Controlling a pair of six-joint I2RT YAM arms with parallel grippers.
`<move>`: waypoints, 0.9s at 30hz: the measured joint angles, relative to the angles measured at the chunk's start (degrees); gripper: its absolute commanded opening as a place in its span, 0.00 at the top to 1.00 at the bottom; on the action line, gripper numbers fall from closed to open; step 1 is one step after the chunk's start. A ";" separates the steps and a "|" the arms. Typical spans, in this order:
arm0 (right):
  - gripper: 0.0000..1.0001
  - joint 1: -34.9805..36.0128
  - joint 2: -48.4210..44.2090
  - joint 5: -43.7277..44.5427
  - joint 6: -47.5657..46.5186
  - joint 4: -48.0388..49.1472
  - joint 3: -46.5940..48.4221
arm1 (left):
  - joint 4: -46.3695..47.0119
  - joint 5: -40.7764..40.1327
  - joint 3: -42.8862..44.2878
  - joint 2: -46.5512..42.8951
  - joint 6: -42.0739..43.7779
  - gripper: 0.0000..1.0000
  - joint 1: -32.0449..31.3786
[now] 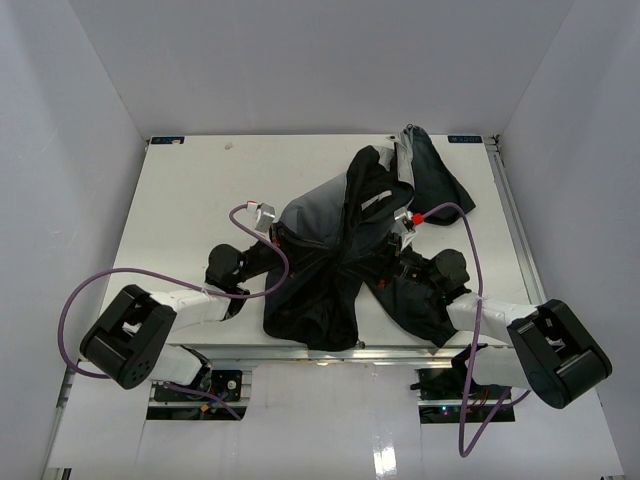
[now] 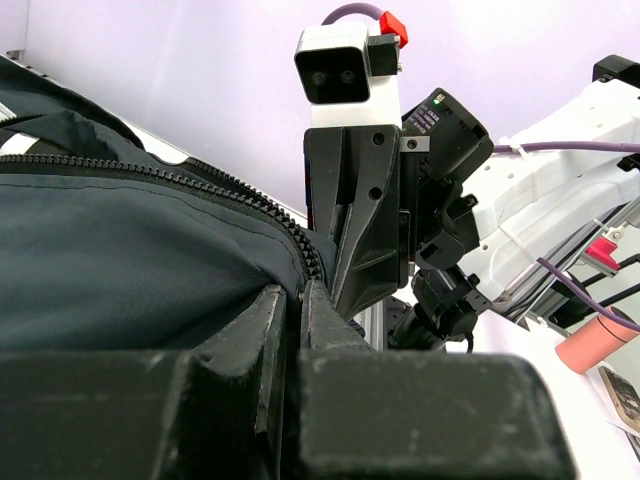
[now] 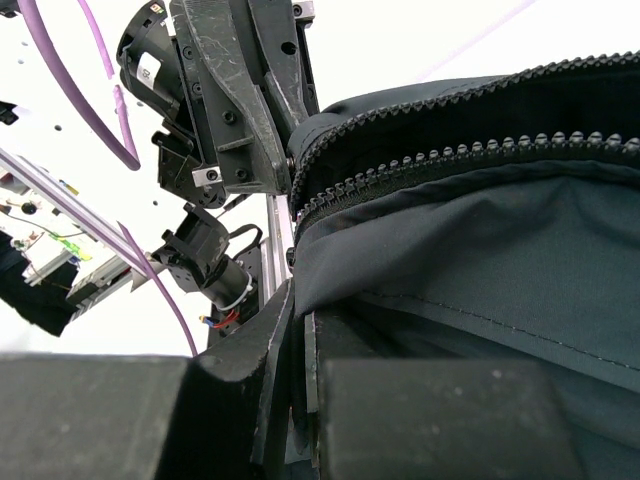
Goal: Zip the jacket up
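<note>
The jacket (image 1: 330, 270) lies in a crumpled dark heap on the white table (image 1: 190, 190), spreading from the centre out toward 1 o'clock. A paler grey panel shows at about 10 o'clock of the heap. From above we see the left arm (image 1: 185, 305) reach in from 8 o'clock, its forearm low over the tabletop and its wrist at the heap's 9 o'clock edge. The right arm (image 1: 470, 305) comes in from 4 o'clock, with its wrist over the heap a little toward 3 to 4 o'clock of the middle. That view buries both sets of fingertips in dark folds, so we cannot read either grip there. The wrist views show what it hides. The left gripper (image 2: 300, 300) has its jaws drawn almost together, with the jacket's edge pinched in the narrow slit between them, and the zipper teeth (image 2: 200, 178) run off toward 10 o'clock. The right gripper (image 3: 298, 320) has its jaws closed tight on the cloth edge, and above it two rows of teeth, not meshed, head off toward 2 o'clock. Each wrist view also shows the other gripper close by, at 12 o'clock in the left view and 11 o'clock in the right. The two claws hold the same stretch of the zipper edge, near each other.
</note>
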 measured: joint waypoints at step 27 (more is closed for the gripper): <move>0.92 0.00 -0.41 0.80 0.22 0.30 1.00 | 0.97 0.02 -0.91 0.48 1.17 1.00 -0.57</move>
